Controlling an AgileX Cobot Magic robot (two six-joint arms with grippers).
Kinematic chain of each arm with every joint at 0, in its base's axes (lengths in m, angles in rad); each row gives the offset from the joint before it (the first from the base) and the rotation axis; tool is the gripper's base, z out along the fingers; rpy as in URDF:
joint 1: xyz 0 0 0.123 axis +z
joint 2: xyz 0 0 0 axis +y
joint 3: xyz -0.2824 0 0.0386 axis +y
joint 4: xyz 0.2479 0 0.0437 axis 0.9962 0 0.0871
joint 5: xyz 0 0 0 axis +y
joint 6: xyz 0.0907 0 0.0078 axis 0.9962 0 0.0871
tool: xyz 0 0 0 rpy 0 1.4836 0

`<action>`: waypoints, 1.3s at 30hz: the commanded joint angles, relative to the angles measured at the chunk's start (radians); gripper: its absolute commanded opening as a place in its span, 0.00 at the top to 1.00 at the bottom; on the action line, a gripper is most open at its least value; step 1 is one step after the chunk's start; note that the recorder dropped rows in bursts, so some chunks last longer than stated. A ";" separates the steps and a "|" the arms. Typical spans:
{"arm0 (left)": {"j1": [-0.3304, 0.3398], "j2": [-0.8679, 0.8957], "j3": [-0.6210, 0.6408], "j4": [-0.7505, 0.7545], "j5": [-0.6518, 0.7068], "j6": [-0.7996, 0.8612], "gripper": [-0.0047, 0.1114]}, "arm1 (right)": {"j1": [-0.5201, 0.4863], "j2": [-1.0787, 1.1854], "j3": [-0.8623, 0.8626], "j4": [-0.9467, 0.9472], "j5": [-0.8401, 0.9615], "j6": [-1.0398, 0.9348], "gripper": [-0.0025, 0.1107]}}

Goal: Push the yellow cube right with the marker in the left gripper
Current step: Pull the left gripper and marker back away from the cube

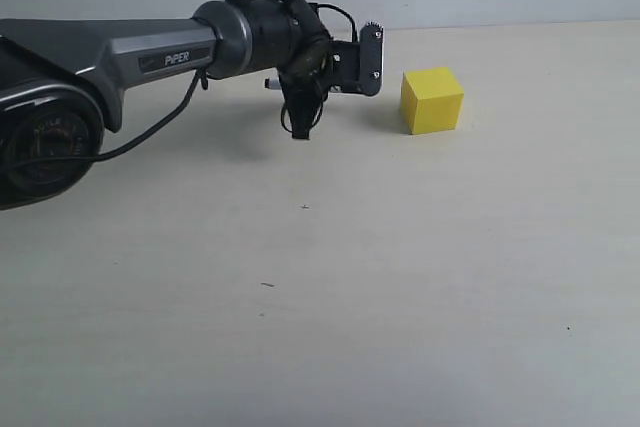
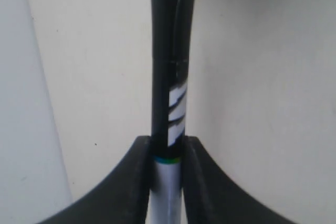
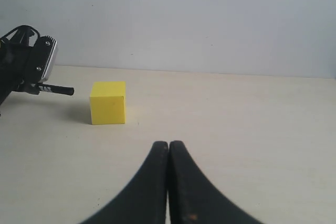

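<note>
Yellow block, exterior view: the yellow cube (image 1: 432, 99) sits on the pale table (image 1: 400, 277), upper right of centre, flat and square.
Arm, exterior view: the left claw (image 1: 310, 87) reaches in from the left of the frame on a grey arm (image 1: 130, 47). It is just beside the cube's left face, and I can see a thin strip of table between them.
Step, exterior view: I'd call this the approach. The push has not begun.
Pen, left wrist view: the marker (image 2: 169, 103) runs up the middle of the frame, black cap half with white print leading and white barrel at the bottom.
Grip, left wrist view: the left claw's two black fingers (image 2: 131, 182) are clamped on the barrel, only the pen's width apart.
Tip, right wrist view: at the left edge the marker's black end pokes out of the left claw towards the cube. It is level with the cube's upper part and short of it.
Other claw, right wrist view: the right claw (image 3: 168, 148) sits at bottom centre, fingers pressed together and holding nothing, well apart from the cube.
Next move: the tip must travel rightward onto the left face. To my eye it should meet the face centred and a little lower, so the cube slides rather than tips or spins.
</note>
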 commanded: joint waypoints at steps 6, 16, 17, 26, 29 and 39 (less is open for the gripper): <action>0.062 -0.004 -0.007 -0.377 -0.102 0.549 0.96 | -0.004 -0.006 0.005 -0.002 -0.012 0.000 0.98; 0.062 0.007 -0.007 -0.387 -0.218 0.717 0.96 | -0.004 -0.006 0.005 -0.002 -0.012 0.000 0.98; 0.062 0.014 -0.007 -0.387 -0.231 0.724 0.96 | -0.004 -0.006 0.005 -0.002 -0.012 0.000 0.98; 0.077 0.056 -0.008 -0.387 -0.383 0.854 0.96 | -0.004 -0.006 0.005 -0.002 -0.012 0.000 0.98; 0.084 0.058 -0.008 -0.387 -0.418 0.956 0.96 | -0.004 -0.006 0.005 -0.002 -0.012 0.000 0.98; 0.100 0.058 -0.008 -0.475 -0.428 0.884 0.96 | -0.004 -0.006 0.005 -0.002 -0.012 0.000 0.98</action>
